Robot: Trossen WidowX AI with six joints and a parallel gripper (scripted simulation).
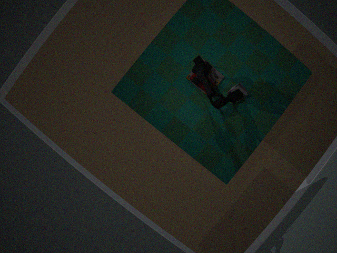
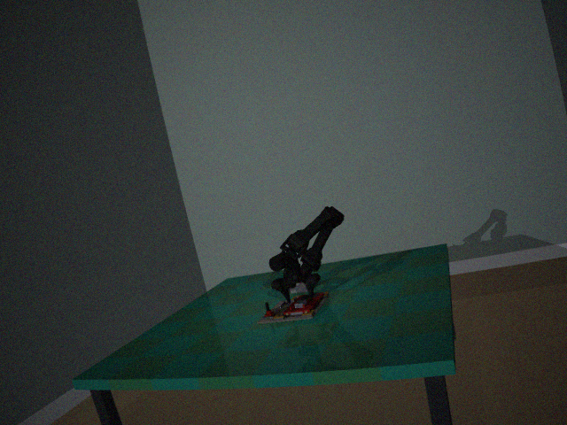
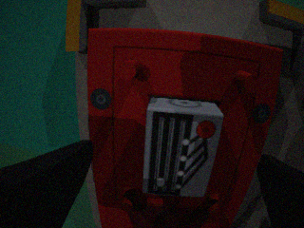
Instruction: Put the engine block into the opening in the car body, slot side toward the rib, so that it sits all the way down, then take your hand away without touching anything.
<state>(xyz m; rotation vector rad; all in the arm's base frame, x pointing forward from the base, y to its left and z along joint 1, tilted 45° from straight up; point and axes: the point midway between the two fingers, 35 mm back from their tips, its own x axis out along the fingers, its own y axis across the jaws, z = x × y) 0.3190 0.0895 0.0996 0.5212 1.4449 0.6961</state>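
Observation:
The engine block (image 3: 182, 152) (image 2: 299, 305), a grey block with dark slots and a red disc, stands in the opening of the red car body (image 3: 199, 71) (image 2: 319, 299) (image 1: 201, 86). Its upper part shows above the red surface, and a dark gap runs along its far edge in the wrist view. How deep it sits is hard to tell. My gripper (image 3: 179, 159) (image 2: 299, 297) is open wide, with one finger on either side of the block and apart from it. In the top view the arm hides the fingers and the block. The rib cannot be made out.
The car body lies on a light grey base (image 3: 209, 14) (image 1: 217, 74) with yellow and dark corner pieces. A small dark post (image 2: 267, 306) stands at its near left in the exterior view. The arm's foot stands by a pale plate (image 1: 233, 87) on the green checked table (image 2: 182, 357).

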